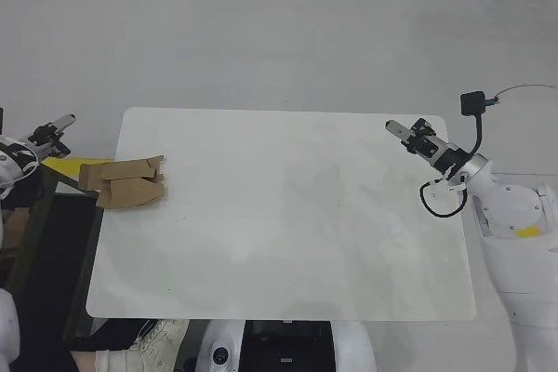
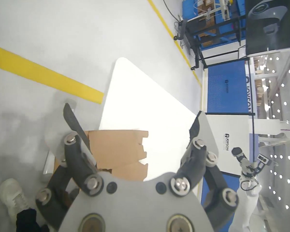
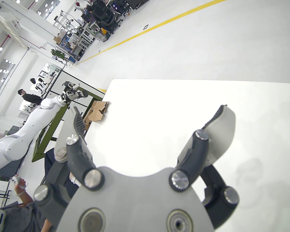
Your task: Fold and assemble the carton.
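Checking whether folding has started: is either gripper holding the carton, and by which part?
Nothing is held. The left gripper and right gripper are both open and empty; the carton lies untouched at the edge of the table.

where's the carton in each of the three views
Top view: carton at the white table's edge, partly past it, near the left gripper.
Left wrist view: carton close beyond the left gripper, on the table edge.
Right wrist view: carton far across the table, at its opposite edge.
Shared landmark: that table edge.
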You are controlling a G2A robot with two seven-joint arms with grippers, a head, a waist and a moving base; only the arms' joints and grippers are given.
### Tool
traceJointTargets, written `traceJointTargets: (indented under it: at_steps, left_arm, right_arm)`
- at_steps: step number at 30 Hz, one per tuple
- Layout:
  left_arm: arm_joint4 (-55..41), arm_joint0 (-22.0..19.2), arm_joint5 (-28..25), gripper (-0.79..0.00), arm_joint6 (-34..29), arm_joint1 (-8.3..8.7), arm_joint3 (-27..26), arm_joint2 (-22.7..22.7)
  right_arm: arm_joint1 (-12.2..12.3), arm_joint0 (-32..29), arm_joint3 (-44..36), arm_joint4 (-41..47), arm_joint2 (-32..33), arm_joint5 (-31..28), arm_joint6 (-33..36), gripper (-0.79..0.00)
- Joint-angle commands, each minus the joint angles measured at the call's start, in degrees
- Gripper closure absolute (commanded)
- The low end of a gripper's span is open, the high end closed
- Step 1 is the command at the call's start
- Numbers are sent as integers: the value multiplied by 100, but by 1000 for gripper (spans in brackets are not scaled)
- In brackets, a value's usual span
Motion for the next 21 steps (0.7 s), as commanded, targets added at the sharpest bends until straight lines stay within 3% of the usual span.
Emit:
traceJointTargets:
  at_steps: [1,11,21]
  left_arm:
    - [183,-113,107,-785,190,-16,149,95]
    - [1347,-597,787,-785,425,-118,740,742]
    - [2024,-1003,866,-785,111,-237,1272,1220]
  right_arm:
    - [0,0,0,0,0,0,0,-785]
    - [0,0,0,0,0,0,0,-785]
    - [0,0,0,0,0,0,0,-785]
